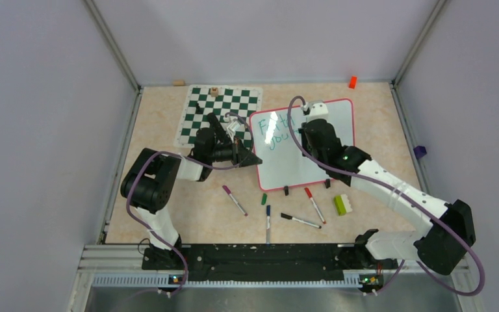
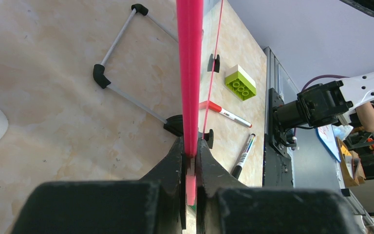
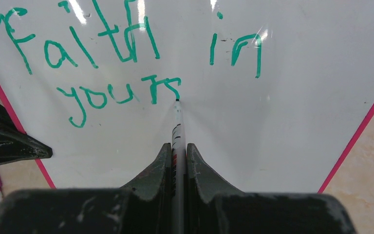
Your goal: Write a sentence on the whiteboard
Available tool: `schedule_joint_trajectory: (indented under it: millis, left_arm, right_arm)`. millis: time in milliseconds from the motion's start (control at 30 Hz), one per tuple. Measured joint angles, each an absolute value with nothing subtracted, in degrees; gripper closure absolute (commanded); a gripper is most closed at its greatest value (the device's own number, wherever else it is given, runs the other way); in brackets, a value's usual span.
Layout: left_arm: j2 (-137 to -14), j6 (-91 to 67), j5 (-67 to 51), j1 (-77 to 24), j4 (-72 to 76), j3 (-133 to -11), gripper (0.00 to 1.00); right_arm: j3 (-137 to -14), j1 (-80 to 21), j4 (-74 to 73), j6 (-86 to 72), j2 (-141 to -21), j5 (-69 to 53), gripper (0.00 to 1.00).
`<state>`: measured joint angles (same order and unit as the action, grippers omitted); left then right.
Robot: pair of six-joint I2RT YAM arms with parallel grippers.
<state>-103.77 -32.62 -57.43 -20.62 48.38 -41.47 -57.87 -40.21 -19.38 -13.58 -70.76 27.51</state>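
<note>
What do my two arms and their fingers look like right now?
Both the left arm and right arm have white links between bulky black joints, each trailed by a looping purple cable. A small green light glows near the right wrist. The fingers are black wedges tapering forward, the right pair scuffed pale.

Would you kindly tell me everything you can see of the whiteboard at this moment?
The whiteboard is a glossy white rectangle with rounded corners, a thin pink-red frame and small black feet at its near edge. It sits askew mid-table, beside the chess mat. Teal-green writing reads "faith in" and, below, "your". The left gripper is shut on its left frame edge; the right gripper holds a marker tip against the surface by the last letter.
</note>
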Motion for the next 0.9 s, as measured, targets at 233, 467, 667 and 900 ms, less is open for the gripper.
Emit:
schedule_joint_trajectory:
  millis: [233, 467, 667, 900]
  left_arm:
    - [-103.7, -32.4, -57.47, -20.62, 48.31, -41.47, 1.0]
    - [-103.63, -32.23, -57.45, -20.62, 48.1, -41.5, 1.0]
    - [-103.63, -31.92, -57.6, -20.62, 47.99, -41.6, 1.0]
    - [-103.63, -31.81, -57.63, -20.62, 47.97, -41.63, 1.0]
  right_arm:
    - [-57.8, -39.99, -20.4, -13.52, -70.46, 25.71, 1.0]
    - [-57.8, -39.94, -20.36, -13.56, -70.43, 24.51, 1.0]
    - [-57.76, -39.94, -20.38, -13.58, -67.46, 24.23, 1.0]
    - [-57.76, -38.83, -19.49, -13.56, -63.29, 25.04, 1.0]
